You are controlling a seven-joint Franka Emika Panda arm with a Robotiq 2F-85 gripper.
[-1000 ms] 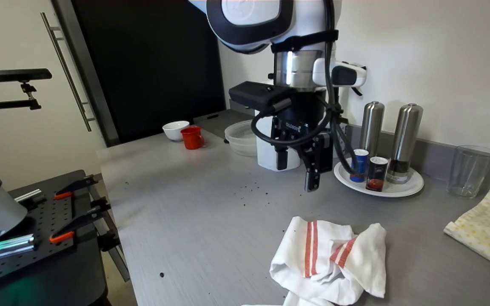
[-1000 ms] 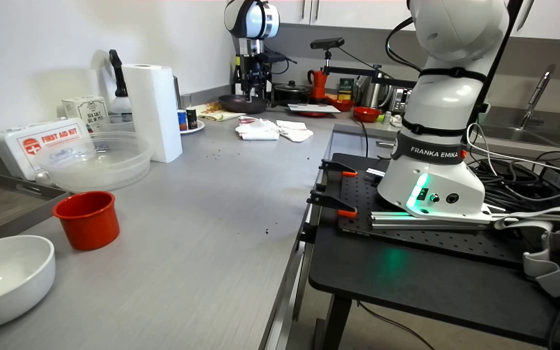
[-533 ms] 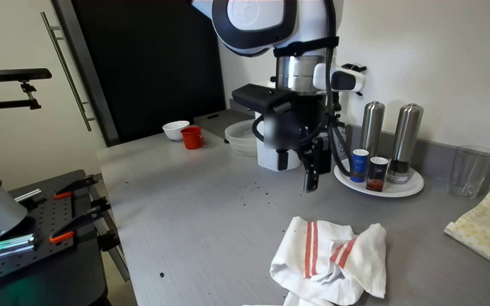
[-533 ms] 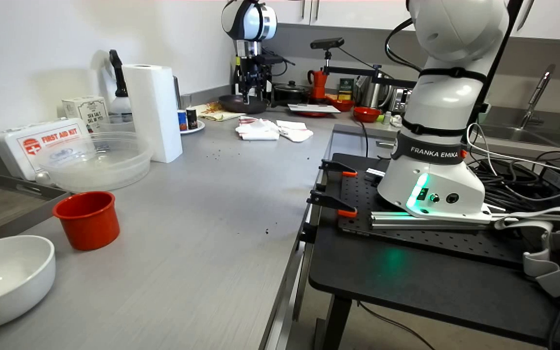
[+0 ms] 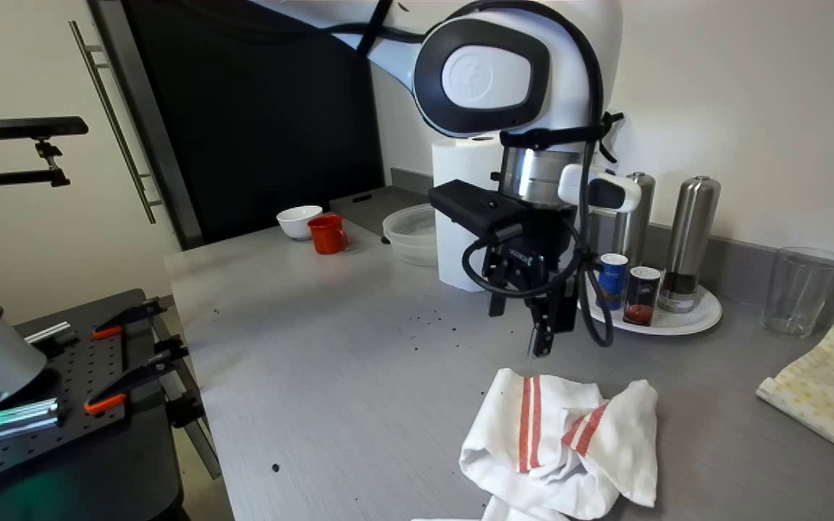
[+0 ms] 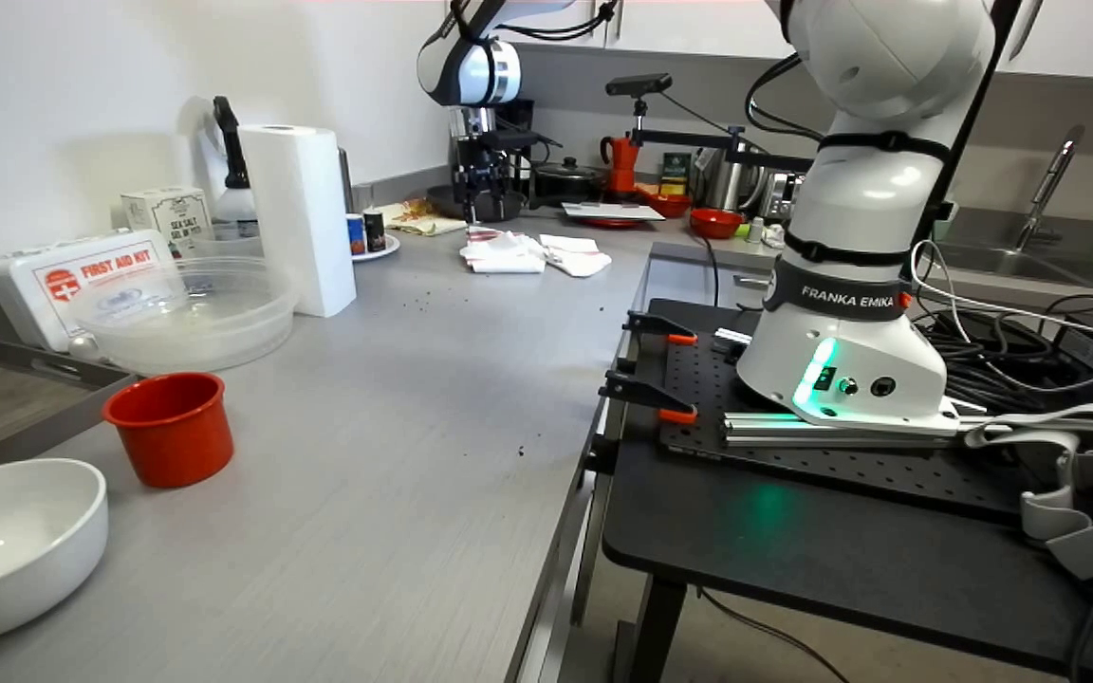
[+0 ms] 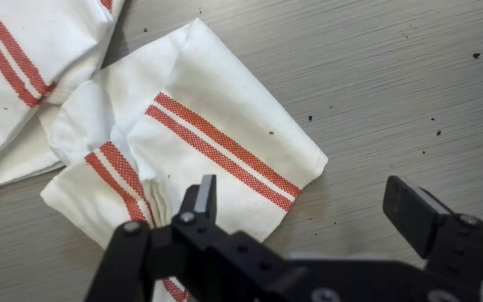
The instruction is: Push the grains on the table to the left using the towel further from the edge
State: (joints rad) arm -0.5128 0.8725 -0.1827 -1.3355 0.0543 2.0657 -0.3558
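Going by an exterior view for left and right: the gray table point(image 5: 330, 405) is filling most of the scene, and one robot arm point(image 5: 482, 79) is hanging over the far part. Its gripper point(image 7: 302, 195) is hovering with two fingers spread wide apart, and in the wrist view a corner of the inner towel point(image 7: 233, 105) is showing between them.

One paper towel roll point(image 5: 460, 163) is standing on the far side, partly hiding behind the gripper, kinda crowding that spot.

Cloths: I'm counting three. Two are white with red stripes: the inner towel is lying rumpled at the near end, further from the table's edge, and the outer towel point(image 6: 575, 254) is lying right beside it, closer to that edge. One yellow-dotted cloth point(image 5: 830, 398) is lying over on the right.

One white plate point(image 5: 706, 315) is sitting just right of the gripper, with a black cable point(image 5: 595, 90) dangling in front, so it's blocking that side a bit. At least one clear tub point(image 5: 411, 242) is sitting left of the roll. Two metal mills point(image 5: 688, 224) are standing at the back of the plate, one glass point(image 5: 802, 289) is standing further right, and one white bowl point(image 5: 300, 223) and one red mug point(image 5: 327, 235) are sitting far left. Two small shakers point(image 5: 640, 297) are sharing the plate.

Tiniest: the grains point(image 5: 453, 330), lying scattered left of the gripper, too small for counting.
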